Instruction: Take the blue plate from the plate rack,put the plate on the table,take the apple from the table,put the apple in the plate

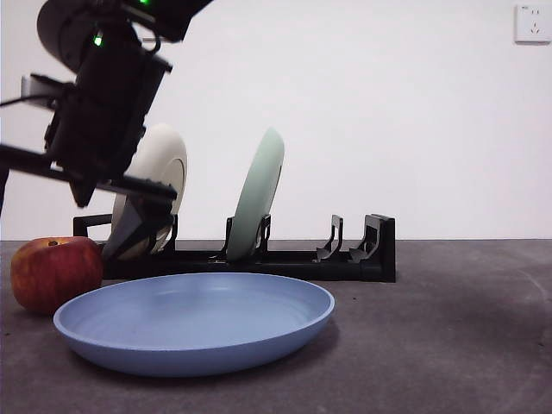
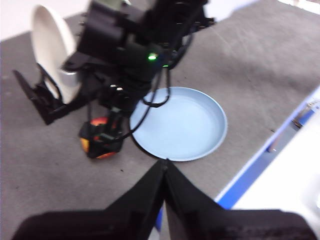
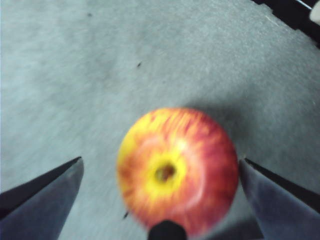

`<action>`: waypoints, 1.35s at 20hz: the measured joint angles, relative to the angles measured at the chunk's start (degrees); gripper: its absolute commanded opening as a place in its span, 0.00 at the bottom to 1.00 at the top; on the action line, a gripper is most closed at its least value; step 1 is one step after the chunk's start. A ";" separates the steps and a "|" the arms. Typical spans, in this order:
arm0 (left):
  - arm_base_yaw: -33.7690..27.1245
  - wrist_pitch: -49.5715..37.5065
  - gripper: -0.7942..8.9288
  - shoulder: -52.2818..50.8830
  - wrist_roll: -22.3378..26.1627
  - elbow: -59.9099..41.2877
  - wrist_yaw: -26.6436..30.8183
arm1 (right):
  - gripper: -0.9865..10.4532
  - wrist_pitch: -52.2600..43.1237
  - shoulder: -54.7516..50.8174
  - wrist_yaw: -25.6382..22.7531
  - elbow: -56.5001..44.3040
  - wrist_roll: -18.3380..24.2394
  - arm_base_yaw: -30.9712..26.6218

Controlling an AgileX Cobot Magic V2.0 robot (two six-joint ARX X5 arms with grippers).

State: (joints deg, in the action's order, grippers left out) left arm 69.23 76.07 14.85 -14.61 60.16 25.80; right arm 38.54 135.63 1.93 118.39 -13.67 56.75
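Right gripper hangs spread wide over the apple on the table, beside the blue plate; left gripper waits clenched

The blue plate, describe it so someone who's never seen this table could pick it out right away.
Find the long black plate rack on the dark grey table; the blue plate lies flat on the table just in front of it, with the apple beside one edge. Unlike the cream-white plate and pale green plate standing upright in the rack, it is dusty blue and lying down.
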 measured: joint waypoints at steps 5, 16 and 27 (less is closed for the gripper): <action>-0.02 -0.04 0.07 0.00 -0.44 0.00 -0.98 | 0.73 -0.90 2.45 -0.68 0.00 0.00 -0.59; -0.02 -0.04 0.07 0.00 -0.44 0.00 -1.01 | 0.08 -0.74 2.75 1.20 0.00 0.31 -0.92; -0.02 -0.04 0.07 0.00 -2.56 0.00 -0.63 | 0.08 18.45 -11.19 -4.57 0.02 16.66 2.12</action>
State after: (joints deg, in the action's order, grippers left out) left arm 69.21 76.03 14.85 -17.17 60.16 25.17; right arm 56.99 124.44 -2.63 118.41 2.98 58.87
